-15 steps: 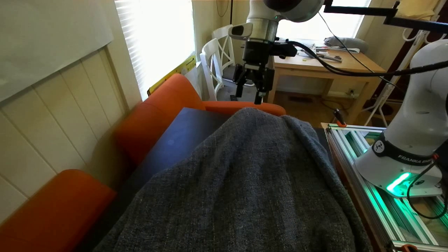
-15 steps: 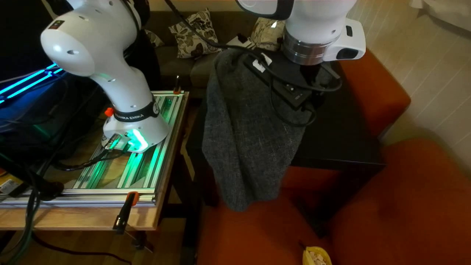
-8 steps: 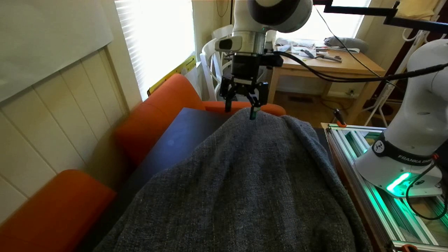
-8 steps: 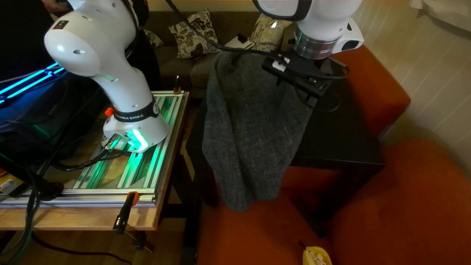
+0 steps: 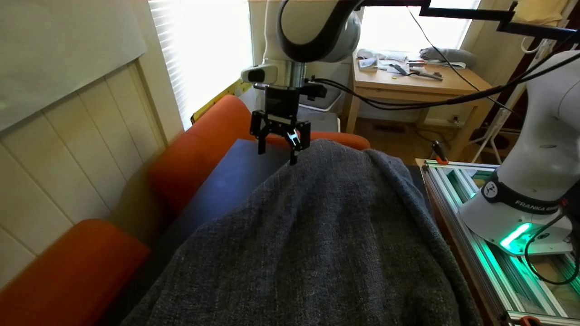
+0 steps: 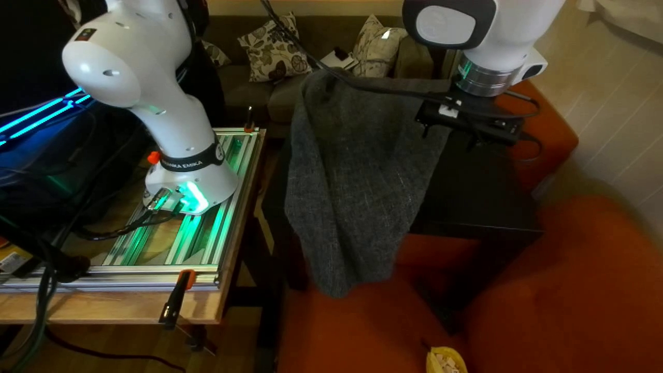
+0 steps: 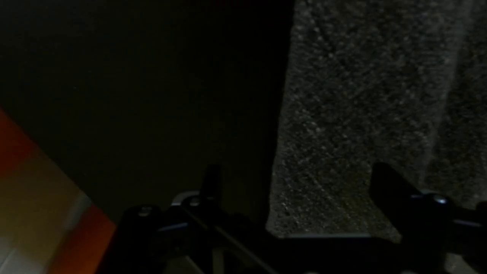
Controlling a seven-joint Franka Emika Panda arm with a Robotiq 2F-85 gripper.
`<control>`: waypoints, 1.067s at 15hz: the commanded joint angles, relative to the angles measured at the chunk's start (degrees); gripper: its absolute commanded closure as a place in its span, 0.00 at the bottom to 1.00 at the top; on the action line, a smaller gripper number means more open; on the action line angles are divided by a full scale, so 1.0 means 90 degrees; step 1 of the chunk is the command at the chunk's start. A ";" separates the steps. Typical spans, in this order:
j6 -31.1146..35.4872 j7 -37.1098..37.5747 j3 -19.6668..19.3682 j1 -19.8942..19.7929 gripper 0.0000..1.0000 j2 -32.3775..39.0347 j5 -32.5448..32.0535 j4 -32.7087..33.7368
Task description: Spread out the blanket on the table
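The dark grey blanket (image 5: pixel 326 235) lies rumpled along the dark table (image 5: pixel 222 181). In an exterior view the blanket (image 6: pixel 362 181) covers the robot-base side of the table (image 6: pixel 481 191), and one end hangs over the edge. A strip of table on the wall side is bare. My gripper (image 5: pixel 277 156) is open and empty, above the blanket's wall-side edge. In the wrist view the open gripper (image 7: pixel 296 175) straddles that edge: one finger over the bare table (image 7: pixel 152 95), the other over the blanket (image 7: pixel 350 114). Whether the fingertips touch the cloth cannot be told.
An orange seat with rounded cushions (image 5: pixel 72 271) runs along the wall beside the table. The robot's base stands on a metal frame (image 6: pixel 207 248) on the other side. A wooden desk (image 5: pixel 421 83) and white chairs stand beyond. A cable (image 5: pixel 408 106) trails from the wrist.
My open gripper has moved down and across the blanket toward the wall side, from above the cloth to its edge. The blanket has not visibly moved.
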 commanded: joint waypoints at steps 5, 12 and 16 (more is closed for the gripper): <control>-0.1131 0.0281 0.0104 -0.0507 0.12 0.0829 -0.1338 0.0966; -0.2966 0.0288 0.0084 -0.0766 0.22 0.1033 -0.1262 0.1441; -0.3303 0.0229 0.0108 -0.0852 0.55 0.1169 -0.1144 0.1389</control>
